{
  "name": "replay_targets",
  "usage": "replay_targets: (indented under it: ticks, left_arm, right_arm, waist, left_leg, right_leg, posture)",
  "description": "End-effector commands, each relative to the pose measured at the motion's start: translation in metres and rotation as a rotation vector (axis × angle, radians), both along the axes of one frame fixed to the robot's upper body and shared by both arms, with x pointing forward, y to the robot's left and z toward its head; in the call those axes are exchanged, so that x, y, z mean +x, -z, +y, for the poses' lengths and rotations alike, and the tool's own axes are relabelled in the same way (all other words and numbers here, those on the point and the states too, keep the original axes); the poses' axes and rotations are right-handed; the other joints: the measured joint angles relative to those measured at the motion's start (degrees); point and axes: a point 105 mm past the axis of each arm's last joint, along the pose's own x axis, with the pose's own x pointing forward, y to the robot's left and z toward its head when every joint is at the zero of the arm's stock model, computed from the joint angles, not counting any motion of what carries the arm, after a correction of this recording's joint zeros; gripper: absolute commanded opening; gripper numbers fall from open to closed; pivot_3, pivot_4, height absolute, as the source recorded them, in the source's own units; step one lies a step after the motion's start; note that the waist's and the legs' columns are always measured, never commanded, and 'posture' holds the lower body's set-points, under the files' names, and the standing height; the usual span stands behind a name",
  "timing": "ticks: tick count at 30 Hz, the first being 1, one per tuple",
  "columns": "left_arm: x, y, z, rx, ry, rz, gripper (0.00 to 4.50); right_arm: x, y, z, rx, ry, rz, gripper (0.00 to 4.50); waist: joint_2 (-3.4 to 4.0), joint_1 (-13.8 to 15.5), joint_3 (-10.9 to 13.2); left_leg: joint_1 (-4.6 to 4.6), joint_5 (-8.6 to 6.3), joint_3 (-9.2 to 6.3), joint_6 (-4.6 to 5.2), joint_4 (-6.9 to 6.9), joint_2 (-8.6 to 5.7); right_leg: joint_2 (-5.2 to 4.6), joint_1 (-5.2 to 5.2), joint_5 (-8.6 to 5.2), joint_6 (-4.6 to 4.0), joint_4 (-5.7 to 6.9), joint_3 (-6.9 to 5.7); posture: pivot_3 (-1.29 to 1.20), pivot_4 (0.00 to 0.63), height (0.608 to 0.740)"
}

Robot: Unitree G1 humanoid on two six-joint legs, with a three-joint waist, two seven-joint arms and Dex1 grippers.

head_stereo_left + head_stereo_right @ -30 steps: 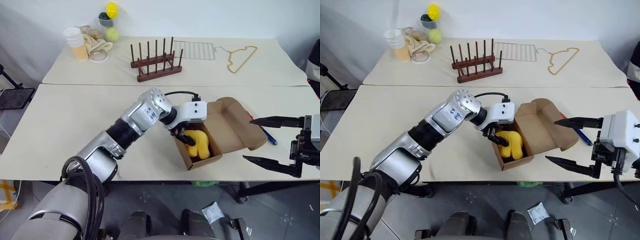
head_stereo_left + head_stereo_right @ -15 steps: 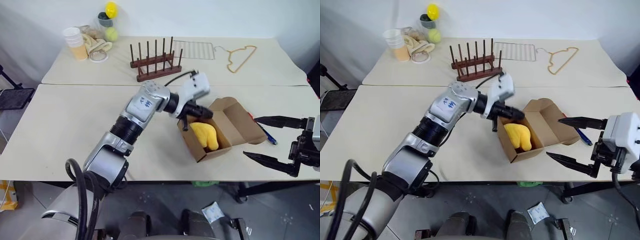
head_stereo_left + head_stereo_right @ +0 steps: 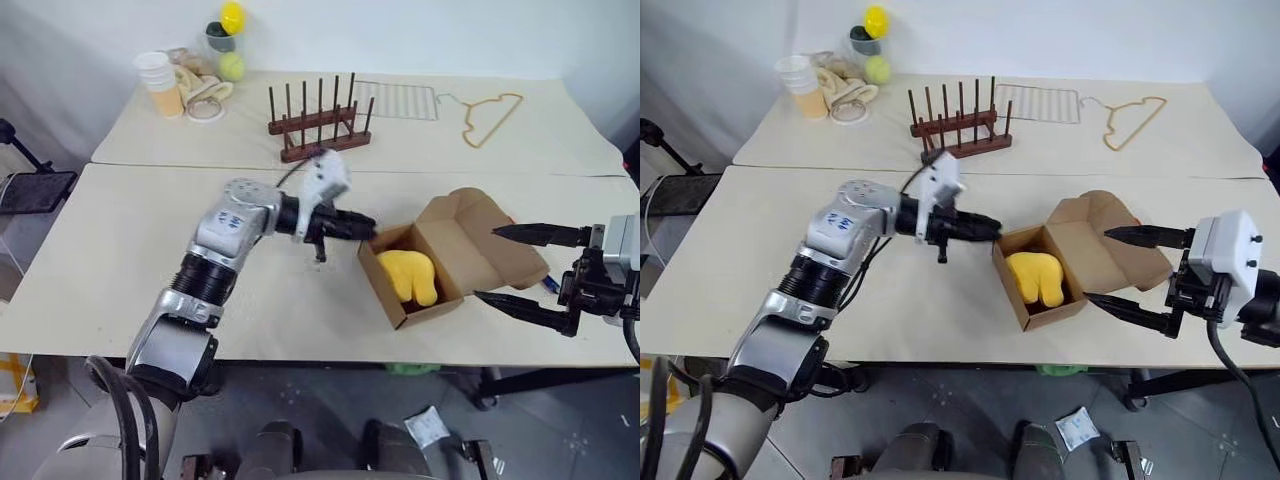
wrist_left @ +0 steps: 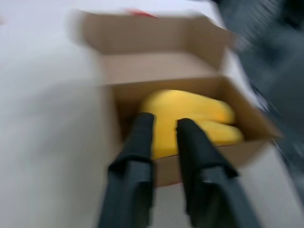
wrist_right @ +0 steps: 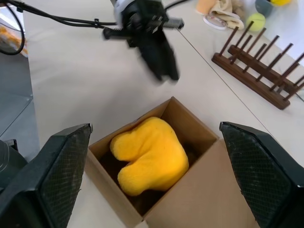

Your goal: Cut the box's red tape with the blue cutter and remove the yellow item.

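While the soft yellow plush item [image 3: 409, 276] lies in the open brown cardboard box [image 3: 440, 262], the left gripper [image 3: 362, 227], fingers slightly apart and empty, hovers at its nine o'clock; the right gripper [image 3: 505, 265] gapes wide at three o'clock.

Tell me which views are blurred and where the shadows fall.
Left wrist view: smeared throughout, the open brown cardboard box and the lumpy yellow plush item soft-edged. Right wrist view: the plush is crisp, but the left pincer is streaked by motion. Head views: sharp except for the motion-blurred left gripper, evenly lit, with soft shadows inside the box and under the left arm on the pale table.
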Motion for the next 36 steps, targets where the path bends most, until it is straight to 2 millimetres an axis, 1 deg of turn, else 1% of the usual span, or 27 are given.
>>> replay_targets:
  ticks: [1, 3, 4, 8, 10, 11, 12, 14, 18, 22, 26, 29, 33, 36]
  left_arm:
    - [-0.012, 0.001, -0.02, 0.132, 0.058, -0.123, 2.06]
    - [-0.01, 0.01, -0.03, 0.175, 0.037, -0.147, 2.7]
    - [-0.008, 0.014, -0.033, 0.199, 0.024, -0.165, 2.94]
    - [0.018, 0.028, -0.044, 0.322, -0.108, -0.303, 2.94]
    - [0.015, 0.028, -0.056, 0.313, -0.098, -0.258, 2.94]
    - [0.01, 0.028, -0.064, 0.304, -0.083, -0.208, 2.94]
    - [0.009, 0.03, -0.067, 0.316, -0.078, -0.201, 2.94]
    - [0.01, 0.034, -0.068, 0.341, -0.08, -0.205, 2.94]
    - [0.019, 0.053, -0.058, 0.423, -0.099, -0.197, 2.94]
    - [0.022, 0.065, -0.053, 0.481, -0.088, -0.182, 2.1]
    - [0.022, 0.077, -0.051, 0.52, -0.068, -0.167, 0.89]
    - [0.027, 0.08, -0.049, 0.522, -0.083, -0.184, 0.03]
    - [0.03, 0.074, -0.051, 0.476, -0.102, -0.188, 0.01]
    - [0.03, 0.064, -0.056, 0.407, -0.108, -0.173, 0.01]
  right_arm:
    - [-0.006, -0.007, 0.0, -0.026, -0.02, -0.021, 4.5]
    - [-0.009, -0.005, 0.001, -0.035, -0.03, -0.007, 4.5]
    - [-0.01, -0.004, 0.001, -0.037, -0.03, -0.004, 4.5]
    - [-0.013, -0.004, 0.001, -0.04, -0.026, 0.002, 4.5]
    - [-0.014, -0.004, 0.003, -0.039, -0.025, 0.006, 4.5]
    - [-0.015, -0.004, 0.004, -0.038, -0.027, 0.009, 4.5]
    - [-0.016, -0.004, 0.005, -0.037, -0.029, 0.009, 4.5]
    - [-0.017, -0.004, 0.007, -0.035, -0.031, 0.01, 4.5]
    - [-0.019, -0.005, 0.009, -0.031, -0.035, 0.017, 4.5]
    - [-0.019, -0.006, 0.01, -0.029, -0.038, 0.023, 4.5]
    - [-0.019, -0.008, 0.012, -0.025, -0.042, 0.016, 4.5]
    - [-0.018, -0.008, 0.013, -0.02, -0.042, 0.012, 4.5]
    - [-0.018, -0.008, 0.013, -0.017, -0.039, 0.009, 4.5]
    - [-0.018, -0.008, 0.013, -0.017, -0.035, 0.008, 4.5]
  waist:
    - [0.01, -0.16, 0.0]
    - [0.01, -0.19, 0.0]
    - [0.01, -0.22, 0.0]
    - [0.0, -0.19, 0.0]
    - [-0.01, -0.07, 0.0]
    - [0.0, -0.07, 0.0]
    - [0.0, -0.06, 0.0]
    - [0.0, 0.0, 0.0]
    - [0.0, 0.08, -0.01]
    - [-0.08, 0.04, -0.08]
    - [-0.08, -0.3, -0.1]
    - [-0.06, -0.48, -0.12]
    - [-0.07, -1.08, -0.12]
    - [-0.07, -1.18, -0.12]
  left_leg:
    - [0.01, 0.0, 0.01, 0.0, -0.03, 0.01]
    - [0.06, 0.0, 0.02, 0.0, -0.06, 0.02]
    - [0.06, 0.0, 0.01, 0.0, -0.05, 0.02]
    - [0.09, 0.01, 0.04, 0.01, -0.03, 0.02]
    - [0.12, 0.0, 0.03, 0.02, 0.0, 0.01]
    - [0.14, -0.01, 0.05, 0.04, 0.0, 0.01]
    - [0.15, -0.01, 0.05, 0.05, 0.0, 0.01]
    - [0.14, -0.01, 0.04, 0.05, -0.01, 0.02]
    - [0.16, -0.01, 0.01, 0.05, 0.0, 0.03]
    - [0.22, -0.01, 0.01, 0.05, 0.03, 0.03]
    - [0.25, -0.01, -0.01, 0.05, 0.03, 0.06]
    - [0.27, -0.01, -0.07, 0.05, 0.02, 0.07]
    - [0.27, -0.01, -0.28, 0.05, 0.03, 0.08]
    - [0.27, -0.01, -0.41, 0.05, 0.03, 0.08]
  right_leg:
    - [0.01, 0.0, 0.0, 0.0, 0.0, 0.0]
    - [0.02, 0.01, 0.0, 0.0, 0.02, 0.0]
    - [0.02, 0.01, 0.0, 0.0, 0.03, 0.0]
    - [0.02, 0.02, 0.0, 0.0, 0.07, 0.05]
    - [0.01, 0.08, 0.0, 0.0, 0.06, 0.05]
    - [0.01, 0.09, 0.0, 0.0, 0.06, 0.07]
    - [0.01, 0.08, 0.0, 0.0, 0.07, 0.07]
    - [0.01, 0.07, 0.0, 0.0, 0.07, 0.06]
    - [0.0, 0.09, 0.0, -0.01, 0.06, 0.06]
    - [0.0, 0.16, 0.02, -0.03, 0.05, 0.06]
    - [0.0, 0.16, 0.03, -0.05, 0.08, 0.07]
    - [0.01, 0.16, 0.03, -0.06, 0.08, 0.07]
    - [0.01, 0.15, 0.04, -0.07, 0.11, 0.08]
    - [0.01, 0.15, 0.04, -0.07, 0.11, 0.08]
  posture:
    - [0.0, 0.15, 0.74]
    - [0.0, 0.15, 0.74]
    - [0.0, 0.15, 0.74]
    - [0.0, 0.15, 0.74]
    - [0.0, 0.15, 0.74]
    - [0.0, 0.15, 0.74]
    - [0.0, 0.15, 0.74]
    - [0.0, 0.15, 0.74]
    - [0.0, 0.15, 0.74]
    - [0.0, 0.15, 0.74]
    - [0.0, 0.15, 0.74]
    - [0.0, 0.15, 0.74]
    - [0.0, 0.15, 0.74]
    - [0.0, 0.15, 0.74]
